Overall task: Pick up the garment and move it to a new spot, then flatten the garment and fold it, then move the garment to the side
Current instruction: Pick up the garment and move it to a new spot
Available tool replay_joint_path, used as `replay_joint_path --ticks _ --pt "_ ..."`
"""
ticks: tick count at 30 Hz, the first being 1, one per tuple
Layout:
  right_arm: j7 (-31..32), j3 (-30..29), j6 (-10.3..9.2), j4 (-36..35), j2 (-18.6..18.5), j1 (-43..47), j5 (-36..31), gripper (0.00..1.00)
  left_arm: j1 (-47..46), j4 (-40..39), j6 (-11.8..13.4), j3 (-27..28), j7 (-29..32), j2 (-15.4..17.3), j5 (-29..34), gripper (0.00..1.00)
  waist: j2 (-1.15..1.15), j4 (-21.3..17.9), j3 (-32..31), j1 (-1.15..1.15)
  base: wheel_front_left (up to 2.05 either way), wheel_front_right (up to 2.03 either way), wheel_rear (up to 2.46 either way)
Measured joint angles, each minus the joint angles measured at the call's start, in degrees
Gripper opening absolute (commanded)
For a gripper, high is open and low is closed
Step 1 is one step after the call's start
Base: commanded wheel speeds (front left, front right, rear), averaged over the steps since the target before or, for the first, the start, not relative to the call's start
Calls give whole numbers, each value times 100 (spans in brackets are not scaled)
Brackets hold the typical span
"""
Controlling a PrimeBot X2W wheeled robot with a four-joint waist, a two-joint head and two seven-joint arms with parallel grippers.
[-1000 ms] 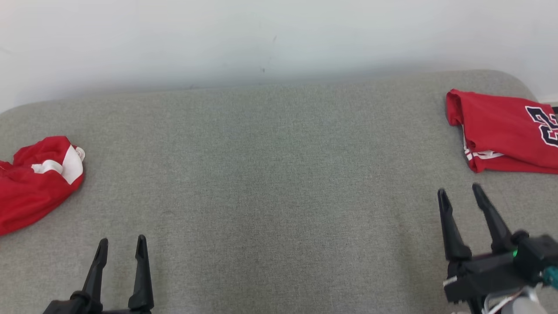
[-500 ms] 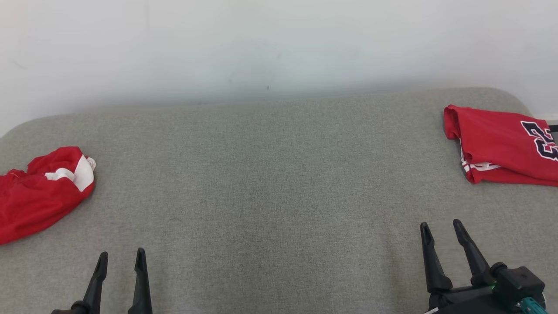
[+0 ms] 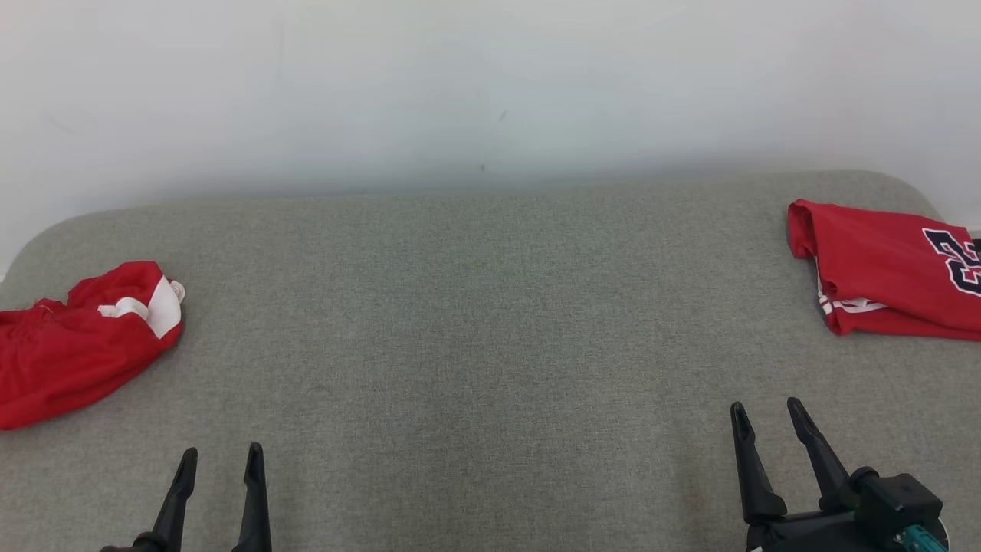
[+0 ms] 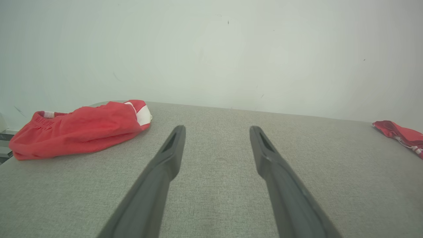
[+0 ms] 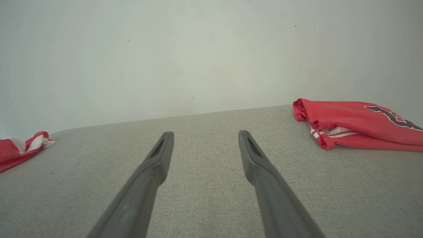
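A crumpled red garment with white trim [image 3: 77, 345] lies at the left edge of the grey padded surface [image 3: 490, 345]; it also shows in the left wrist view [image 4: 79, 127] and the right wrist view [image 5: 16, 148]. A folded red jersey with a dark number [image 3: 881, 268] lies flat at the far right [image 5: 357, 122] [image 4: 400, 134]. My left gripper [image 3: 221, 452] [image 4: 217, 129] is open and empty at the lower left, right of the crumpled garment. My right gripper [image 3: 765, 406] [image 5: 206, 133] is open and empty, below and left of the folded jersey.
A plain pale wall [image 3: 490, 92] rises right behind the surface's far edge. The surface has rounded corners at the back left and back right. A wide stretch of bare grey fabric separates the two red pieces.
The head camera has tilted, shifting the whole picture downward. The right gripper has drawn back and a little left, away from the folded jersey. Both garments lie as before.
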Motion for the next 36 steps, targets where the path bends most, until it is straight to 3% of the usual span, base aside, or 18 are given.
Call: replay_joint_path --ticks 17,36 --pt "0 -33 0 64 12 73 20 100 -12 -11 -12 89 0 0 11 100 1 216 41 0 0 0 0" --pt "-1 3 0 107 -65 -1 25 100 -23 -52 177 355 0 0 -119 100 1 1642 227 1 0 0 0"
